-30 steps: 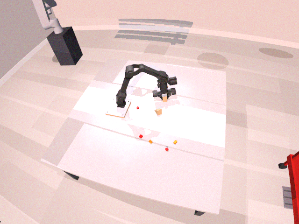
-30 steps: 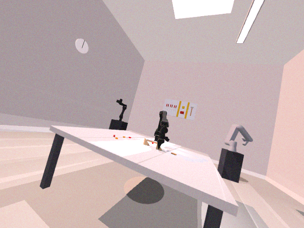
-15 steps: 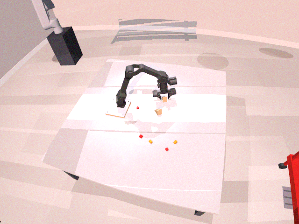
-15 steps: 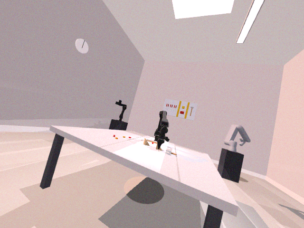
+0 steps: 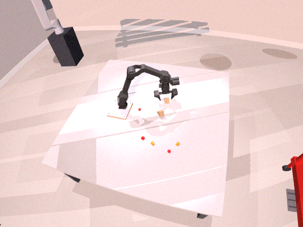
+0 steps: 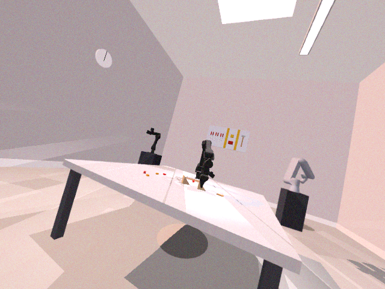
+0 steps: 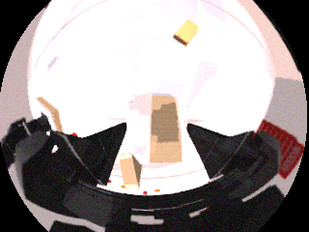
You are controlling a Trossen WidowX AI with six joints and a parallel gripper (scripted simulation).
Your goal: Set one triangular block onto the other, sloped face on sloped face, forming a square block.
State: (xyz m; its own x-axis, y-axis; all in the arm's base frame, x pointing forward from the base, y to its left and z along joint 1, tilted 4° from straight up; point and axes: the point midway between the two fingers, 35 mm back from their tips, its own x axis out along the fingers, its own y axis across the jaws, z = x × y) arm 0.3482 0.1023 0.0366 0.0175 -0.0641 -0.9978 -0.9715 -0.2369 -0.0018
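Two tan triangular blocks lie apart on the white table [image 5: 195,146]. One block [image 5: 166,100] [image 7: 165,130] sits right under my gripper [image 5: 166,97] [image 7: 156,127] [image 6: 204,179], between its fingers. The fingers stand wide open and clear of the block's sides. The other block [image 5: 160,113] [image 7: 187,33] [image 6: 185,180] rests on the table a short way toward the front, by itself. I cannot tell how the sloped faces are turned.
Several small red and orange cubes lie on the table: one red cube [image 5: 139,109] near the arm's base, the others [image 5: 142,137] [image 5: 177,144] further front. A thin tan base plate [image 5: 114,115] lies under the arm's foot.
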